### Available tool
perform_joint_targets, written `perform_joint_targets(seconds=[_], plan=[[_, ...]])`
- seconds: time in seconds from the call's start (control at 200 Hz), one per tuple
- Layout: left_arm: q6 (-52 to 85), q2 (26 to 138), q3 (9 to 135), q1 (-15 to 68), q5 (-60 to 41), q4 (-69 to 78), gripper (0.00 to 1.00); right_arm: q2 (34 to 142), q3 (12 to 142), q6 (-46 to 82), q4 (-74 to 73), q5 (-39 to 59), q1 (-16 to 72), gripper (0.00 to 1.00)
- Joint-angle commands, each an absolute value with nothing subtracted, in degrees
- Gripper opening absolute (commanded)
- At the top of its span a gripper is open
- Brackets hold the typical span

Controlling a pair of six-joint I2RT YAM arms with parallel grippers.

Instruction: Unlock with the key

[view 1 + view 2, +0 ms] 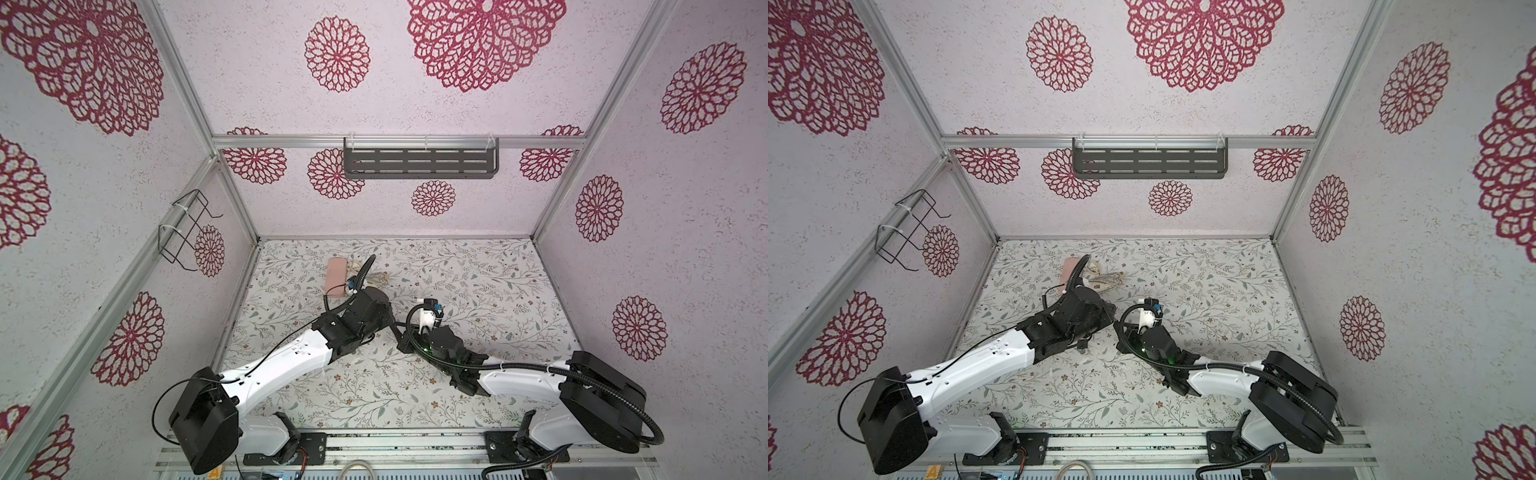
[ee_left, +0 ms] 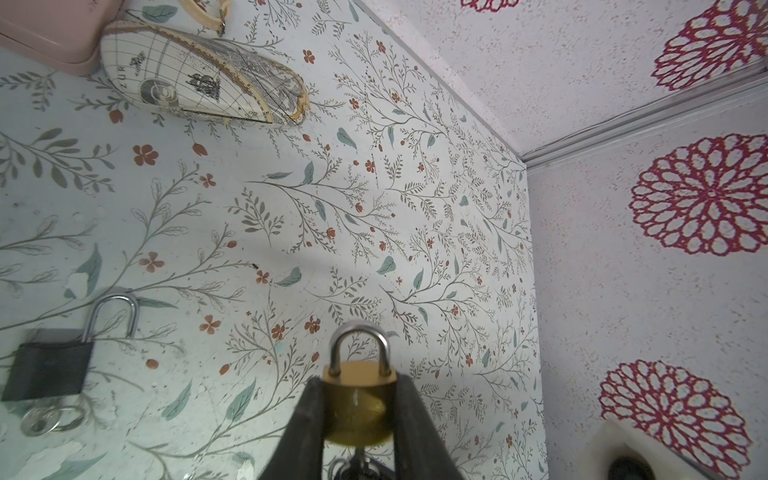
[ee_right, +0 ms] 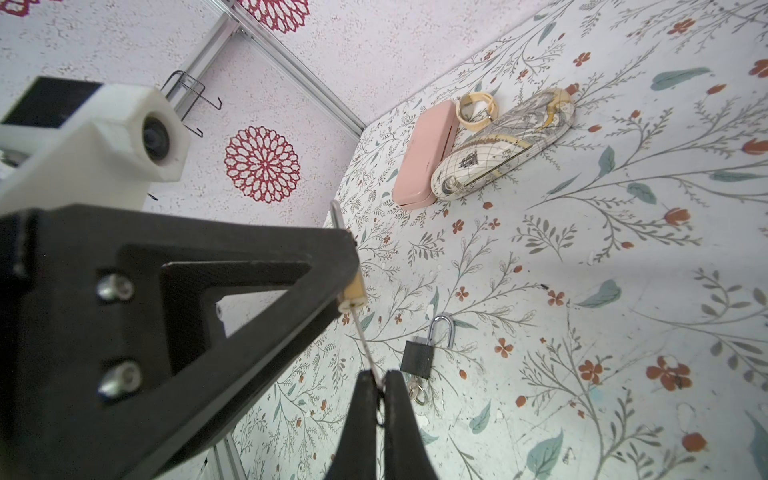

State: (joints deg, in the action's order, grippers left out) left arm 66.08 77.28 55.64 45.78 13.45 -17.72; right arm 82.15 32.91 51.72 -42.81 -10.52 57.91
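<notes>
A brass padlock (image 2: 358, 399) with its steel shackle closed is clamped between the fingers of my left gripper (image 2: 359, 386), held above the floral table. In the right wrist view its bottom face (image 3: 352, 296) peeks out beside the left finger (image 3: 208, 270). A thin silver key (image 3: 368, 349) runs from that face to my right gripper (image 3: 379, 376), which is shut on the key's head; a key ring hangs between its fingers. The key's tip meets the keyhole. In both top views the two grippers meet mid-table, left (image 1: 392, 322) and right (image 1: 405, 343).
A black padlock (image 3: 417, 358) with an open shackle and keys (image 3: 417, 392) lies on the table near the grippers. Further back lie a pink case (image 3: 424, 153), a map-printed pouch (image 3: 503, 145) and a cream bangle (image 3: 476, 106). A wire rack (image 1: 187, 230) and a grey shelf (image 1: 419, 158) hang on the walls.
</notes>
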Motion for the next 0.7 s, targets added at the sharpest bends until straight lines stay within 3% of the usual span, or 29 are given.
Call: perform_joint_targets(seconds=[0.0,0.695], plan=[[66.49,76.29,55.98,46.75,13.51,-16.61,0.0,81.41,35.27,52.07,-44.83,-11.39,57.51,0.0],[63.96,77.19,57.02,49.34,16.12,-21.83,0.0,79.66,37.18,54.23,-44.83,-8.23,55.53,0.0]])
